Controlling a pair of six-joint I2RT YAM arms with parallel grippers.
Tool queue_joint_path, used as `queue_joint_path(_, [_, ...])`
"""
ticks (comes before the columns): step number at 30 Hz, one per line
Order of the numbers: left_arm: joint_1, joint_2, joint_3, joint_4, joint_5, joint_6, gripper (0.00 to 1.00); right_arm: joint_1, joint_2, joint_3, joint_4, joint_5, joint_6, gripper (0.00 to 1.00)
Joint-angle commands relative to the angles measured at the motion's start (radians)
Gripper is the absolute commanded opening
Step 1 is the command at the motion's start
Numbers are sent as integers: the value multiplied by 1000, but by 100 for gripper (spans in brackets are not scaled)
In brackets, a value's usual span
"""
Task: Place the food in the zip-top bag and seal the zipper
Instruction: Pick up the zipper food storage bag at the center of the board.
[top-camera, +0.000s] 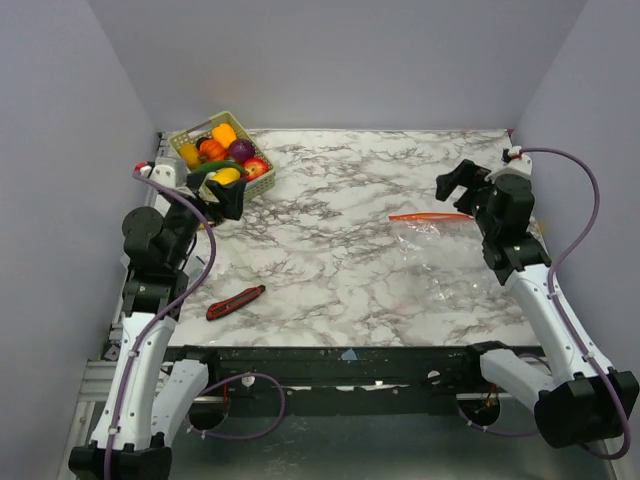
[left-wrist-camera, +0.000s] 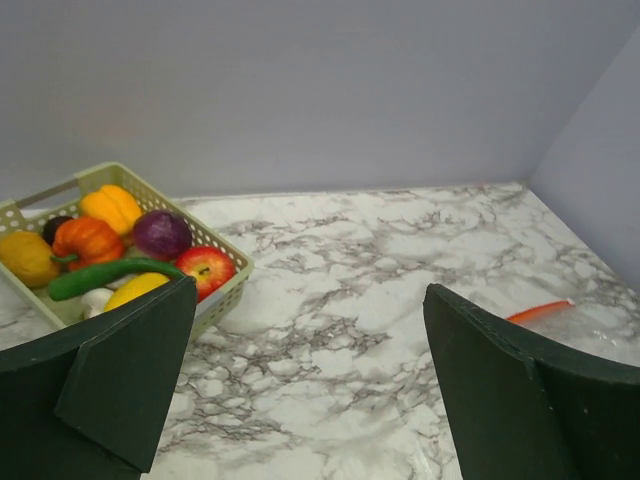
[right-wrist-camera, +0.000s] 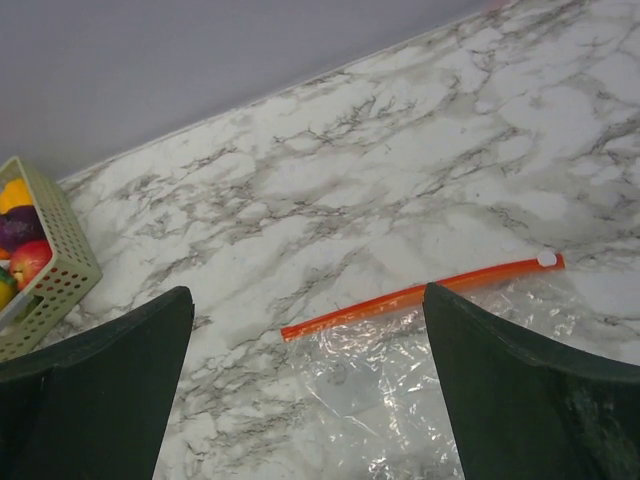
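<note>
food (top-camera: 225, 150) in basket (top-camera: 178, 137), far left | zip-top bag (top-camera: 450, 262) right, zipper (top-camera: 430, 216) at far edge | knife (top-camera: 236, 302) near left

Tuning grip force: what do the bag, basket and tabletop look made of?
Bag: thin clear plastic film, glossy and crinkled, marble veins showing through; its orange-red mouth strip looks like stiffer plastic. Basket: pale green open mesh, probably moulded plastic, matte. Tabletop: white, grey-veined marble look, smooth; stone or printed laminate, cannot tell.

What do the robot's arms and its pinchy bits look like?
The left arm and right arm have white tube-shaped links and chunky black joints. A thin purple cable runs along each. The left end effector and right end effector are black, each with two flat, wedge-shaped dark fingers.
</note>
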Motion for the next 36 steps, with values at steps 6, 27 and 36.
queue_joint_path(6, [-63,99,14,-93,150,3,99,5,52,65,-216,272,169,100])
queue_joint_path(27, [-165,191,60,-156,338,-103,98,6,749,643,-850,593,458,100])
queue_joint_path(36, [-185,239,81,-194,352,-112,96,65,1003,840,-974,606,541,100])
